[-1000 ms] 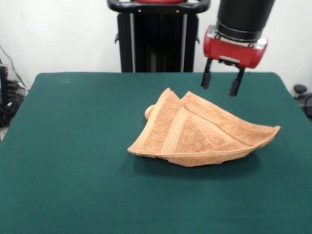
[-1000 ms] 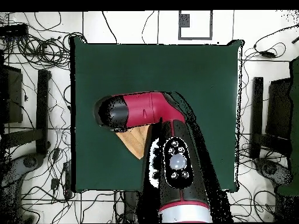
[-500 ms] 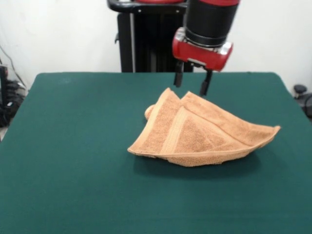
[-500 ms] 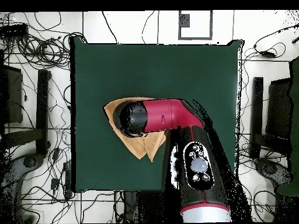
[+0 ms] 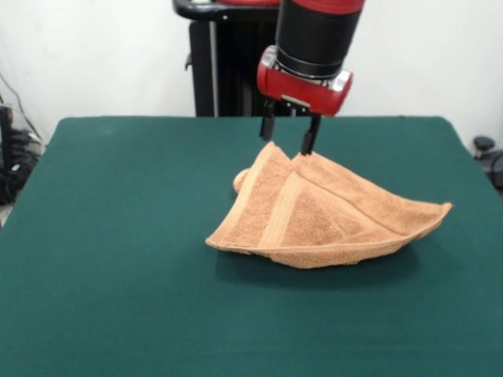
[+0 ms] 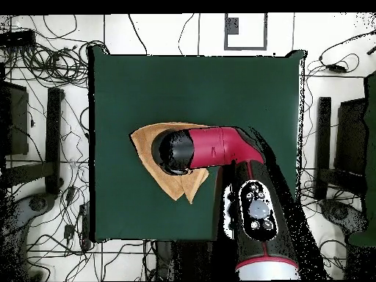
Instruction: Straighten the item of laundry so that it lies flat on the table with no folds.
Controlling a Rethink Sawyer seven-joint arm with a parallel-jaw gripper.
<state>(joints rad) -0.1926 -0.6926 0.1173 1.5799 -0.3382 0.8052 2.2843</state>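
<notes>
Moved: the gripper (image 5: 289, 136) has shifted toward 9 o'clock in the front view since several seconds ago and hangs about as high, over the towel's far peak.
Towel: the towel (image 5: 322, 212) lies crumpled and folded on the table (image 5: 118, 236), a little toward 3 o'clock of centre in the front view.
Room: wide bare green cloth on every side; the towel's 3 o'clock tip is nearest an edge.
Fingers: spread apart, holding nothing; tips well above the folded ridge, one either side.
Overhead: the arm (image 6: 213, 147) covers most of the towel (image 6: 147, 139).
</notes>
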